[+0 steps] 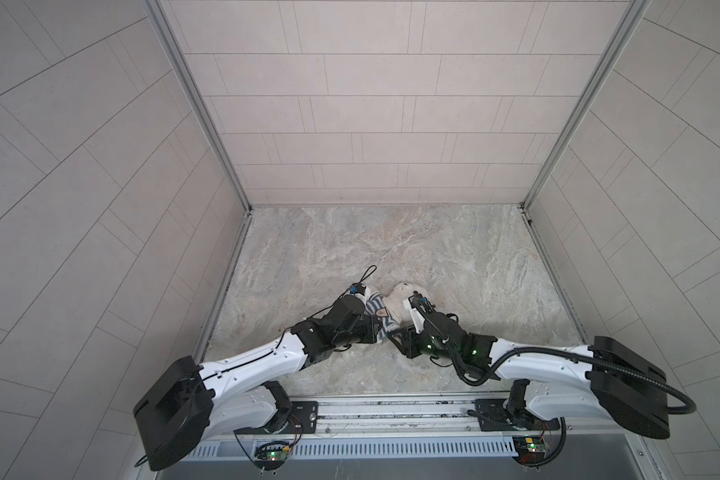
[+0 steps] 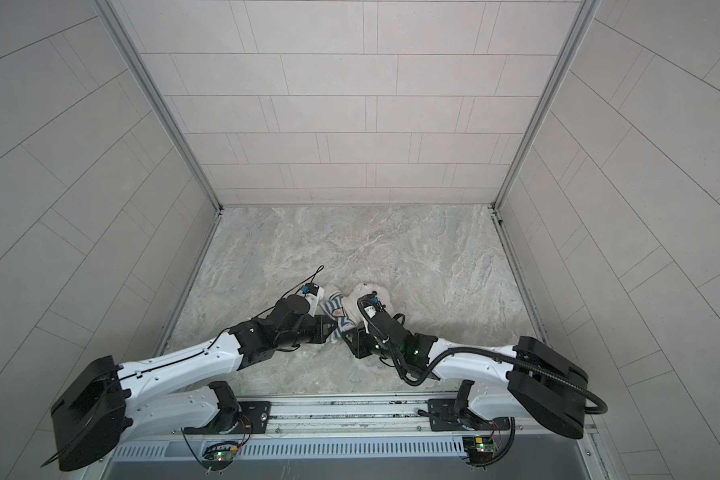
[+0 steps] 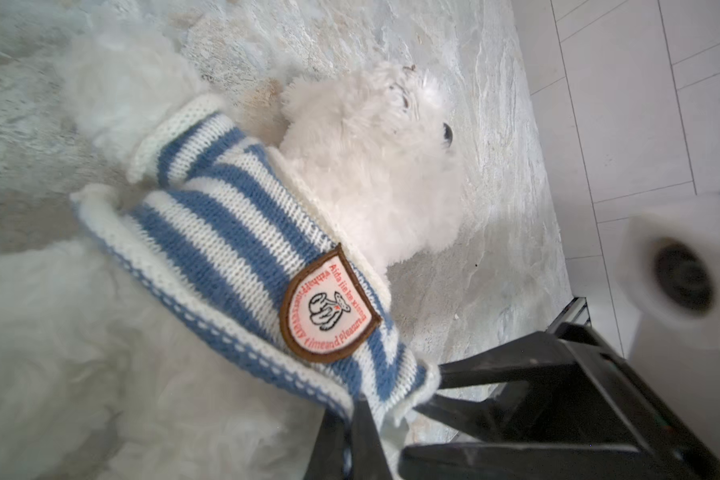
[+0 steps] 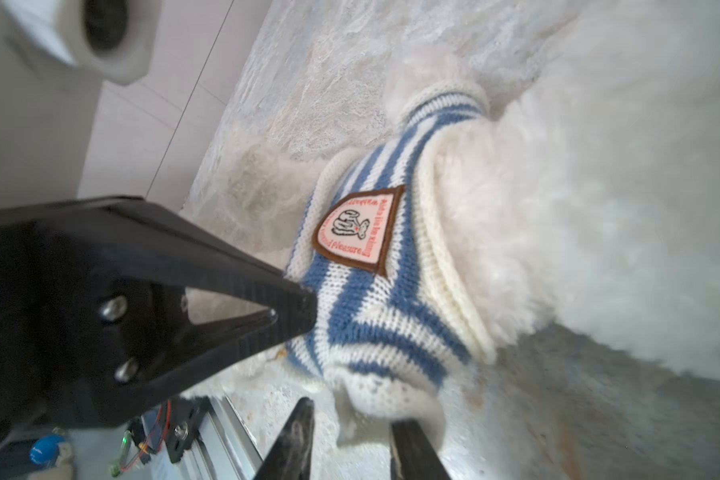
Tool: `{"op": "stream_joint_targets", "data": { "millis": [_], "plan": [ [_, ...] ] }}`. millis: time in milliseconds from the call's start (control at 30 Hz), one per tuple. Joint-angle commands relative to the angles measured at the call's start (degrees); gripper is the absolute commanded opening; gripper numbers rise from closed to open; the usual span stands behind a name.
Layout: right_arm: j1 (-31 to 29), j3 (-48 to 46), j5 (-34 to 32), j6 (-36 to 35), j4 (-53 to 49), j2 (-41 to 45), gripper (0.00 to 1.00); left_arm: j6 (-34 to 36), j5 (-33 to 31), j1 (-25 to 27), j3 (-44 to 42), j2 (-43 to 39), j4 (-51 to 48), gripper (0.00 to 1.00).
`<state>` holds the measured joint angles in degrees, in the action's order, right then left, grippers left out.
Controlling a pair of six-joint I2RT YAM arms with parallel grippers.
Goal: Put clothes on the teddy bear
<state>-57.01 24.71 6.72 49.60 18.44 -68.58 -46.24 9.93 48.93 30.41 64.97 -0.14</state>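
The white fluffy teddy bear [image 1: 400, 296] [image 2: 368, 293] lies on the marble table in both top views, between my two grippers. A blue-and-white striped knit shirt [image 3: 225, 249] [image 4: 371, 316] with a brown-edged badge [image 3: 329, 307] is around its body. The head [image 3: 371, 166] sticks out of the collar. My left gripper [image 3: 348, 409] is shut on the shirt's bottom hem, also seen in the right wrist view [image 4: 304, 301]. My right gripper [image 4: 354, 411] stands open, its fingers either side of a white knit edge of the shirt, not pinching it.
The marble table [image 1: 391, 249] is boxed in by tiled walls on three sides. A metal rail [image 1: 391, 409] carrying both arm bases runs along the front. The two grippers' tips nearly meet at the shirt's hem [image 1: 385, 332].
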Motion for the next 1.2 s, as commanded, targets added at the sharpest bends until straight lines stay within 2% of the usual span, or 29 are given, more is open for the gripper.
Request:
{"op": "stream_joint_targets", "data": {
  "millis": [0, 167, 300, 400, 533, 1000, 1067, 1167],
  "plan": [
    [0.0, -2.2, -5.2, 0.5, -5.3, 6.8, 0.41, -0.9, -0.7, -1.5, -2.3, -1.0, 2.1, 0.0],
    [1.9, -6.1, -12.2, -1.9, -17.6, 19.6, 0.59, 0.9, 1.7, -2.9, -2.1, -1.6, 1.8, 0.0],
    [9.1, -9.3, -8.8, -2.0, -19.0, 25.0, 0.68, 2.1, 3.4, -3.2, -2.1, -2.6, 1.5, 0.0],
    [13.2, -8.2, -5.4, -3.7, -18.4, 25.0, 0.74, 2.9, 3.9, -3.3, -2.3, -2.4, 1.2, 0.0],
    [15.8, -5.5, -2.0, -6.2, -16.2, 19.6, 0.77, 3.0, 4.4, -3.6, -3.4, -0.8, 2.1, 0.0],
    [20.6, -1.8, 3.2, -8.9, -3.1, 0.8, 0.76, 3.7, 5.9, -4.5, -4.5, 0.8, 4.8, 0.0],
    [21.1, -0.9, 3.8, -9.2, -2.0, -1.9, 0.73, 3.9, 6.0, -4.6, -4.3, 0.5, 4.5, 0.0],
    [21.7, 0.5, 3.3, -10.0, -2.1, -4.7, 0.58, 4.5, 5.8, -4.8, -4.2, -0.6, 3.5, 0.0]
  ]
}}
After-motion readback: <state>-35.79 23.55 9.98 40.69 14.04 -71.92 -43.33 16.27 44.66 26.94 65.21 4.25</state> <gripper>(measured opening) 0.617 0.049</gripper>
